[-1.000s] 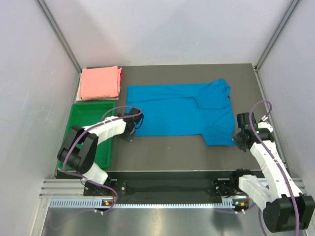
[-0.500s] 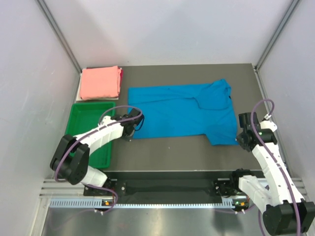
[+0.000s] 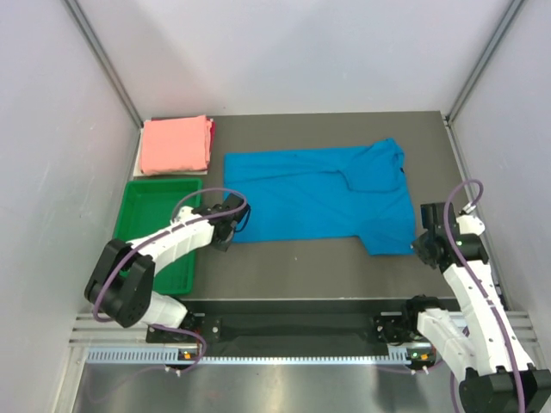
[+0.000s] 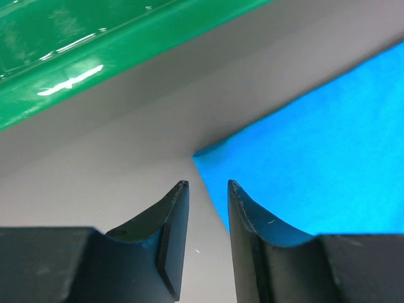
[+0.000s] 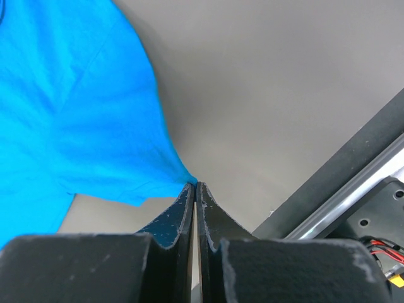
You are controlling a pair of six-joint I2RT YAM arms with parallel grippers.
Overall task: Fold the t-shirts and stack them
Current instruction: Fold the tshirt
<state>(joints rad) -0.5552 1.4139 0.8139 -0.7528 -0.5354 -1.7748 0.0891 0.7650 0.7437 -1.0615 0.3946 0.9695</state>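
Because the blue t-shirt (image 3: pixel 318 194) lies spread flat across the middle of the bench (image 3: pixel 293 267) with its long axis running left to right, the coming fold turns on its two near corners, and each arm sits at one of them. At the near-left corner the left end effector (image 4: pixel 205 184) has its jaws a narrow slit apart and holds nothing. Its wrist view shows the pointed cloth corner just ahead of the fingertips and in line with the gap between them, with the hem running back under the right-hand finger. At the near-right corner the right end effector (image 5: pixel 196 184) has its jaws pressed together. The cloth draws to a point right at the tips, so I judge it pinched on that corner, though the bite itself is hidden. The right side looks ready while the left has not yet taken hold — a lift with one corner held would likely drag the shirt askew.

The salmon-pink t-shirt (image 3: pixel 175 144) rests already folded at the far-left corner, well apart from both arms; it is probably the base of the stack. Between it and the left arm sits the green tray (image 3: pixel 159 206), its rim close beside the left end effector. The bench top is dark, matte and flat. White walls (image 3: pixel 52 172) close in on both sides, and the right arm works near the right one.
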